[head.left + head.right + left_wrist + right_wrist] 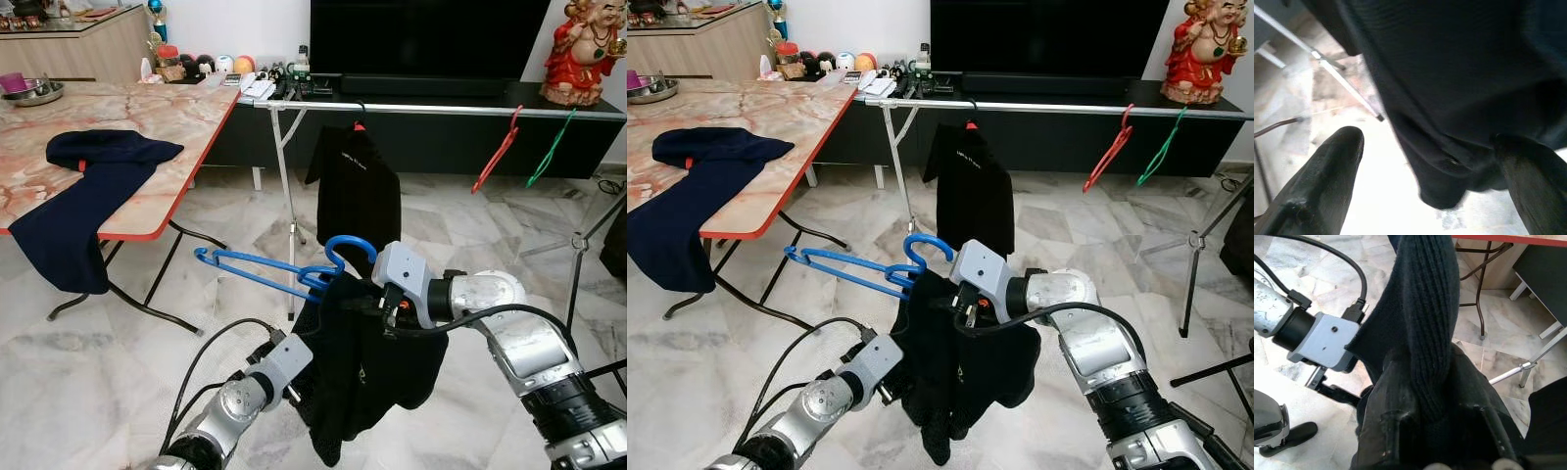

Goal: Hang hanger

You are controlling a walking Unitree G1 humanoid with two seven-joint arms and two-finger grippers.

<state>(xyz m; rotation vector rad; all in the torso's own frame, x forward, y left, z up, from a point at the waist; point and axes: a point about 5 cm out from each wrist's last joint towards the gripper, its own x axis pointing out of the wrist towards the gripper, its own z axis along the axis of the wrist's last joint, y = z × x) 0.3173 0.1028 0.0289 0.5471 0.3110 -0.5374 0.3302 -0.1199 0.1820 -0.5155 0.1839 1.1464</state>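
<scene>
Right gripper [1430, 416] clamped on dark garment [362, 382], blue hanger [284, 269] threaded in its top, held mid-air short of rail [431, 109]. Left gripper [1425, 166] below, fingers [1327, 171] apart, cloth between. Advice: lift, keep hook up and facing rail, aim for gap beside hung shirt [355, 186].

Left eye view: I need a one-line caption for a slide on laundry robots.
Right tool shut on a black garment draped on a blue hanger, before a rail holding a hung black shirt.
</scene>
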